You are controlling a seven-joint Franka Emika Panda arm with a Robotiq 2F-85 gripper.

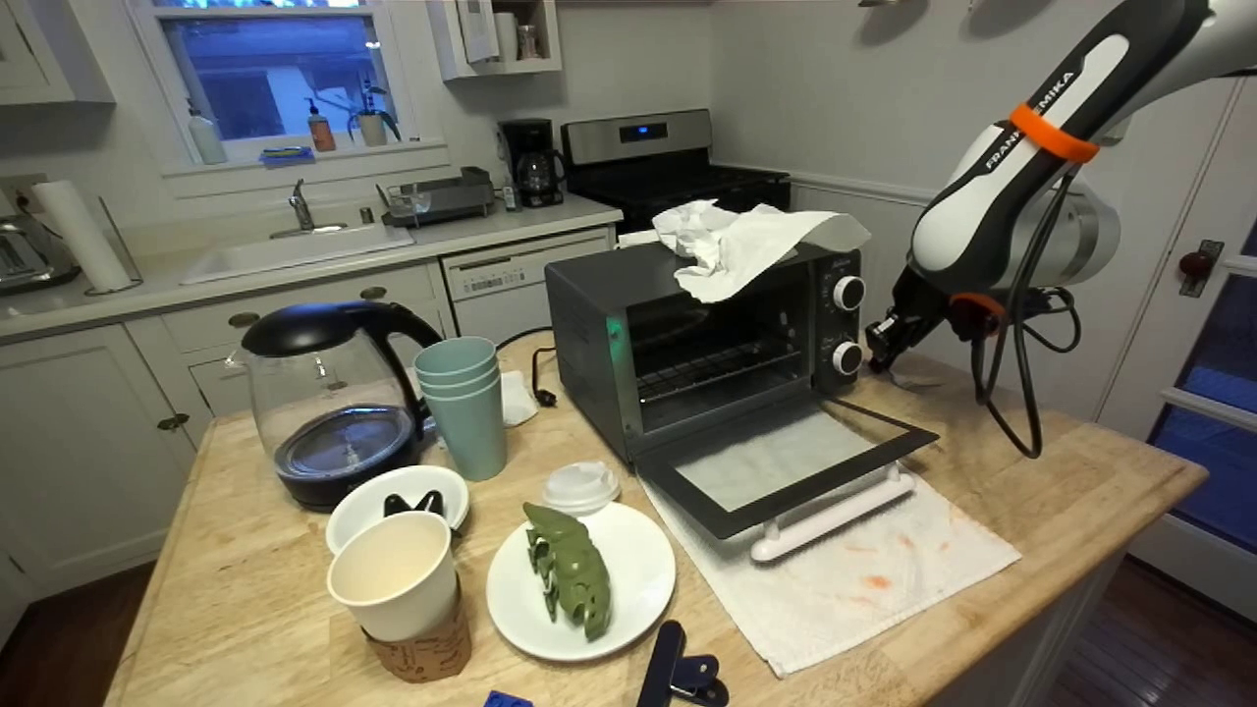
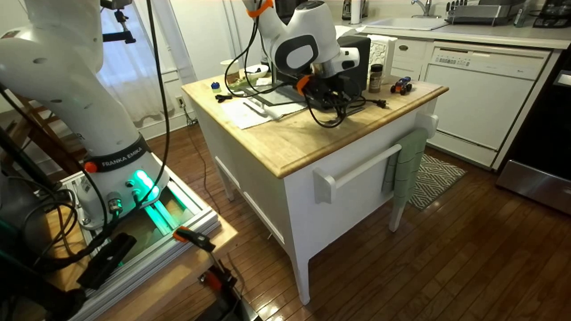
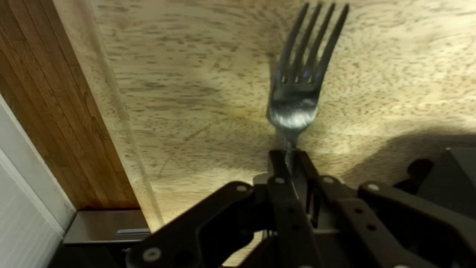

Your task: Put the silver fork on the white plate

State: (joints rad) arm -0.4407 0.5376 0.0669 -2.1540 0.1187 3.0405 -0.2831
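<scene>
The silver fork (image 3: pixel 295 104) shows in the wrist view with its tines pointing away from my gripper. My gripper (image 3: pixel 288 160) has its fingertips closed around the fork's handle just below the neck. The fork is on or close above the wooden tabletop; I cannot tell whether it touches. In an exterior view my gripper (image 1: pixel 884 344) is low beside the toaster oven's knob side, and the fork cannot be made out there. The white plate (image 1: pixel 648 574) lies in front of the oven, on the far side of its open door from the gripper, and holds a green leafy item (image 1: pixel 574 574).
The toaster oven (image 1: pixel 599 344) has its glass door (image 1: pixel 786 471) folded down over a paper towel (image 1: pixel 884 609). Near the plate are a paper cup (image 1: pixel 393 579), a white bowl (image 1: pixel 358 511), a plastic lid (image 1: pixel 579 486) and a black clip (image 1: pixel 668 668). A tabletop edge (image 3: pixel 122 111) runs beside the fork.
</scene>
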